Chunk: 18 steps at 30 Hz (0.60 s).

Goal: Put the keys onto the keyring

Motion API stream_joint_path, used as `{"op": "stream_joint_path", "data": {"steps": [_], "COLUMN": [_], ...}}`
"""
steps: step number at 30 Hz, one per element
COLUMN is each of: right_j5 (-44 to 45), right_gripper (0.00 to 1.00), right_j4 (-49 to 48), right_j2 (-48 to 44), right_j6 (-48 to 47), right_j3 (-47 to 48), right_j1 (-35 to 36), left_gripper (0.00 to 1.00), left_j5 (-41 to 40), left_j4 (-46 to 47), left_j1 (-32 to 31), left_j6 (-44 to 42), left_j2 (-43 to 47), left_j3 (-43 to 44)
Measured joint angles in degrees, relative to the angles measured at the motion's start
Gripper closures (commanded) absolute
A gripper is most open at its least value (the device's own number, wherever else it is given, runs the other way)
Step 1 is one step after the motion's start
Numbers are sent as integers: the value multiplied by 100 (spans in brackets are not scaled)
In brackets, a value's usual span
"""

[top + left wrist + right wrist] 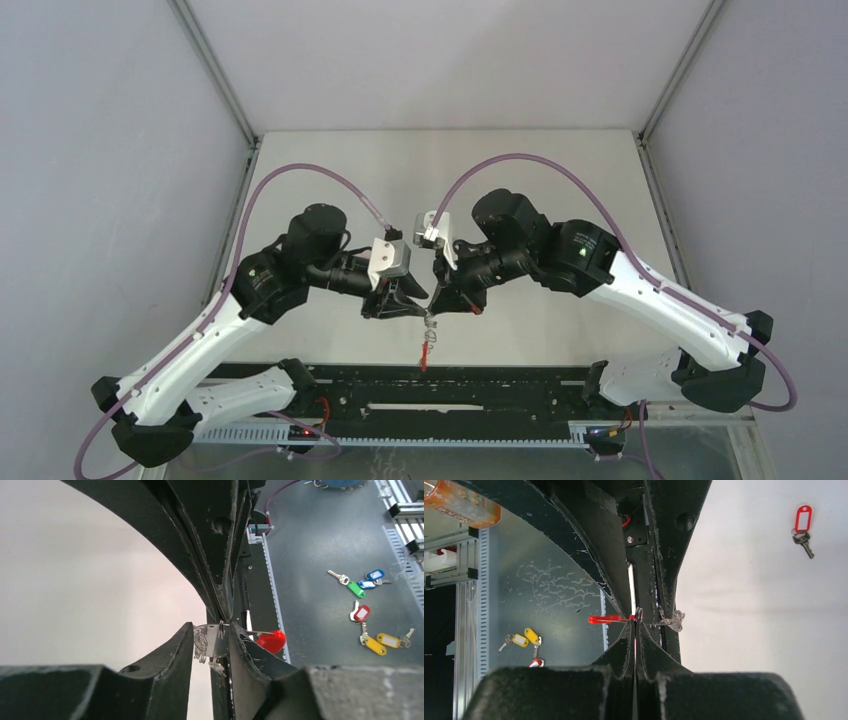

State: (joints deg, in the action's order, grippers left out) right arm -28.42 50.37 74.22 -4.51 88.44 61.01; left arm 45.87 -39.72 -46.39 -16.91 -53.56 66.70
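Observation:
Both grippers meet above the table's near middle. The keyring hangs between them: silver wire loops [202, 647] and a red part [271, 641], which dangles below the fingers as a red strip [425, 355]. My right gripper [636, 624] is shut on a small wire ring [639, 612] of the keyring, red part [606, 619] on one side and silver loops [676, 620] on the other. My left gripper [211, 630] stands open, its jaws on either side of a flat metal key [216, 640]. A second key with a red tag [803, 520] lies on the table.
Several loose keys with blue, green [356, 589], red [361, 612] and yellow [380, 642] tags lie on the grey floor below the table edge. A black rail [450, 385] runs along the near edge between the arm bases. White walls enclose the table.

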Motion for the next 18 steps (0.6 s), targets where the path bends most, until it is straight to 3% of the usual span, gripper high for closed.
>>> {"op": "stream_joint_path", "data": {"steps": [7,13,18], "right_j5": [-15,-39,-52], "right_gripper": [100,100,100], "right_j4": [66,177,223], "right_j2": [52,136,175], "right_j6": [-50,-83,-118], "right_j3": [33,129,184], "right_j1": [17,48,83], "left_gripper": [75,75,86], "left_j5": [205,293,295], "left_j4": [-33,-160,-240], "left_j1": [-15,-98,-127], "left_j6": [-4,-127,-212], "left_j2": [-46,-72,-105], "left_j3": [0,0,0]}}
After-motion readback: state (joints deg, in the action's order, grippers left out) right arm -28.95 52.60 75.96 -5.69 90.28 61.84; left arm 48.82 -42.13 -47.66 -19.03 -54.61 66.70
